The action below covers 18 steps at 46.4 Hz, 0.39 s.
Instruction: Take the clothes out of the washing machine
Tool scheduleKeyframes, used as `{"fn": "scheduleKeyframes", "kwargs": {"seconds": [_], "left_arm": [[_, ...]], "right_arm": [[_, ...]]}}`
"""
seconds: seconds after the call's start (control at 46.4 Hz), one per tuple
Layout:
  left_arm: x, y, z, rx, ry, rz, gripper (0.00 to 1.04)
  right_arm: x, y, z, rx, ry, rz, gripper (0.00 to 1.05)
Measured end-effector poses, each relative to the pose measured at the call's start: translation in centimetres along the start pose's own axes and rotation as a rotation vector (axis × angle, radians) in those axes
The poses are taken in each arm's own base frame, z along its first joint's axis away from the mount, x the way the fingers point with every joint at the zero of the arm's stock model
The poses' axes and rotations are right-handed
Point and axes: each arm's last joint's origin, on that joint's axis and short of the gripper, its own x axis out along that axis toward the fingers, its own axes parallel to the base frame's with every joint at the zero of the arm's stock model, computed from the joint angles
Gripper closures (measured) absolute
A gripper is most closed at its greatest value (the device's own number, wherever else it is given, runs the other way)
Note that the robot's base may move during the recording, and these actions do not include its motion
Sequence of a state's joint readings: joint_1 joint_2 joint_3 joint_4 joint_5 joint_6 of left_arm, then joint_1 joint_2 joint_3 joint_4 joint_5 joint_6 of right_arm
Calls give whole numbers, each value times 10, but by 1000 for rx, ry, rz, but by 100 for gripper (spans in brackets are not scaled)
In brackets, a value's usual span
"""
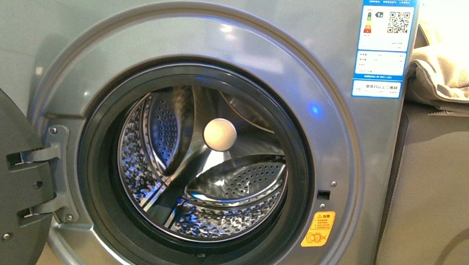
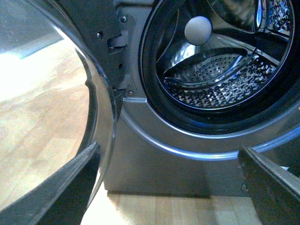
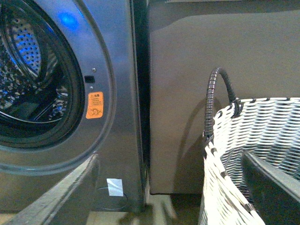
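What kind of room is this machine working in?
Probably a home, or a mock-up of one: a front-loading washer with its door open, a woven laundry basket beside it, wood flooring, and what looks like a sofa cushion next to the washer.

Daylight glares off the floor (image 2: 33, 89); right wrist view dim, slightly blurred

Front view faces the washing machine (image 1: 219, 167) closely; both wrists apparently lower.
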<state>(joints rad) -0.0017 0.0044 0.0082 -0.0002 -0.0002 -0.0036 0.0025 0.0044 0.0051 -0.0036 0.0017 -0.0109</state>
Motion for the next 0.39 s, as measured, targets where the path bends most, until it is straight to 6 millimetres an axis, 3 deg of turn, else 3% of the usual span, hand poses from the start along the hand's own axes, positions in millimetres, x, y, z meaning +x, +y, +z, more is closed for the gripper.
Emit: {"fn": "scheduleKeyframes", "kwargs": {"seconds": [0.065, 0.388], "left_arm": [[0, 0, 0, 1, 0, 0, 5], [0, 0, 0, 0, 0, 0, 6]], "right_arm": [[0, 0, 0, 1, 0, 0, 6], [0, 0, 0, 2, 0, 0, 8]]}}
